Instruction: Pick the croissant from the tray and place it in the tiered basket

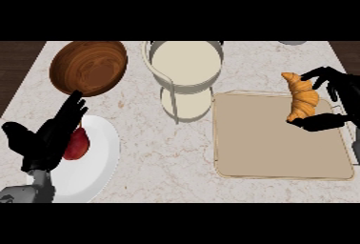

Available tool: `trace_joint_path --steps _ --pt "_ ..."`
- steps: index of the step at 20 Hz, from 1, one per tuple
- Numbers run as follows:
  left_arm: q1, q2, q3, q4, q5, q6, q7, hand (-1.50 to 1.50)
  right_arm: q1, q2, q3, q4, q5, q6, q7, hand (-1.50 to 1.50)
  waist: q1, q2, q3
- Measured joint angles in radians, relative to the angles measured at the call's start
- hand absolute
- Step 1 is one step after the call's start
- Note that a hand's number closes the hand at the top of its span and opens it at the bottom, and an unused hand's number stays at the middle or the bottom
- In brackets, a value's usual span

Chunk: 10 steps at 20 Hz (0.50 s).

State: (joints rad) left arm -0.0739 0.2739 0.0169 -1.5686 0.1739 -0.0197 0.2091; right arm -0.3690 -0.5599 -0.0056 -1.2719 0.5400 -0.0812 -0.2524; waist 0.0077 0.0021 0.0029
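Head view. Lowest in frame, at left, the left hand (44, 138) stands over a white plate (98, 167), fingers straight and spread, pointing up toward a wooden bowl (89, 66); it holds nothing. A red fruit (77, 144), kind not determinable, lies on the plate, partly hidden behind that hand.

At right, a beige tray (277, 147) lies flat on the marble counter (175, 157). The right hand (336, 102) is over the tray's upper right corner, fingers and thumb curled and pinching the croissant (302, 97). The croissant hangs lengthwise, its upper tip past the tray's far edge, its lower end over the tray. Whether it touches the tray surface cannot be determined.

At top centre stands the tiered basket (184, 64), cream inside with a pale rim, a smaller lower tier showing beneath it. It sits just beside the tray's upper left corner and well apart from the croissant.
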Motion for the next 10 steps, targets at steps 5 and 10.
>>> trace_joint_path --steps 5,10 --pt "0.027 -0.007 0.001 -0.014 -0.014 0.002 -0.004 0.0 -0.063 -0.02 -0.06 -0.041 -0.135 0.128 -0.06 1.5 -0.003 -0.003 -0.002" --pt "0.023 -0.009 0.011 -0.022 -0.014 -0.007 0.014 0.0 -0.115 -0.012 -0.052 -0.178 -0.196 0.251 0.057 1.5 -0.008 -0.004 -0.003"
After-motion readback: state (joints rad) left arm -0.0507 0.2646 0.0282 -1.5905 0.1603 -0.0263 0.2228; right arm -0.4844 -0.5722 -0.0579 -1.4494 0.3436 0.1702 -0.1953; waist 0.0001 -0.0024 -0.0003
